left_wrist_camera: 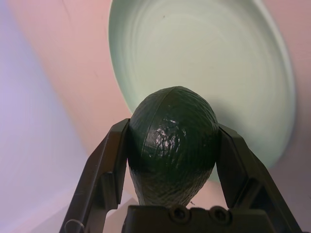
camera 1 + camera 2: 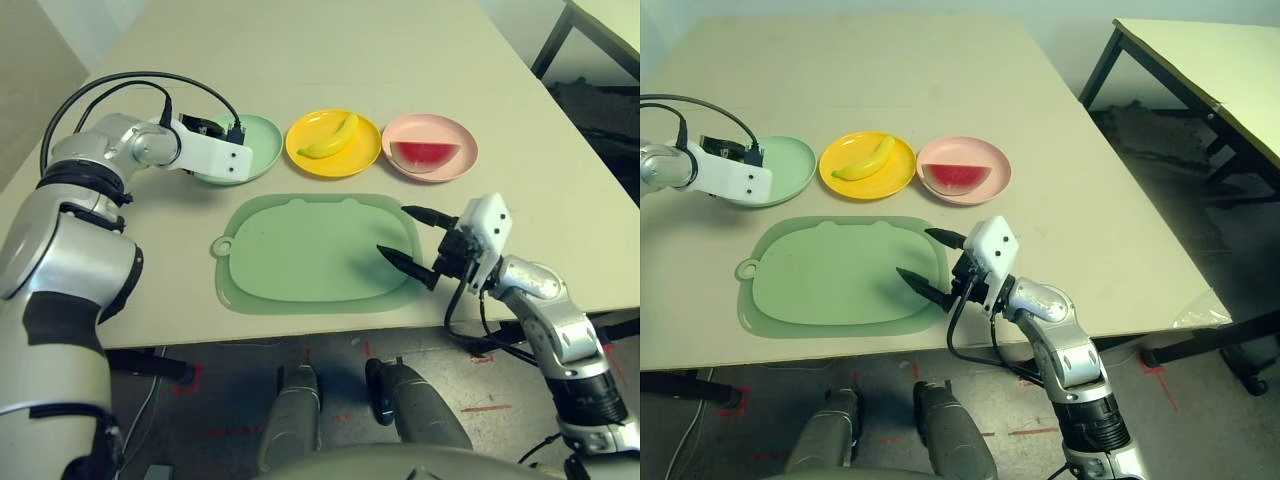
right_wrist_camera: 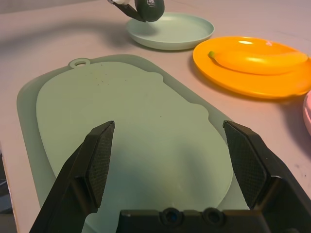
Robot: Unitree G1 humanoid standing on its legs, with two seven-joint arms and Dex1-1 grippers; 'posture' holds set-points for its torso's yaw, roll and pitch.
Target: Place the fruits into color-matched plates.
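Left jaws point(image 1: 174, 138) clenched on the avocado point(image 1: 171, 145), one finger pressed to each side, the fruit's rounded end sticking out past the tips. Avocado is held up over the edge of the mint green plate point(image 1: 204, 63); in the right wrist view it hangs above that plate, not resting in it. Right jaws point(image 3: 169, 125) wide apart, nothing between them, poised above the near right part of the green mat point(image 3: 131, 126), on the robot's right.

Out from the left jaws, toward the robot's right: yellow plate point(image 2: 297, 135) just beside the mint one, banana point(image 2: 330, 142) lying in it. Next along, pink plate point(image 2: 430, 125), near the yellow one, watermelon wedge point(image 2: 425, 155) in it, red face showing. Yellow and pink plates lie beyond the right jaws, farther from the robot. All three plates sit in a row past the mat on the worktop point(image 2: 330, 60). Second table point(image 2: 1230, 75) well apart, off to the robot's right.
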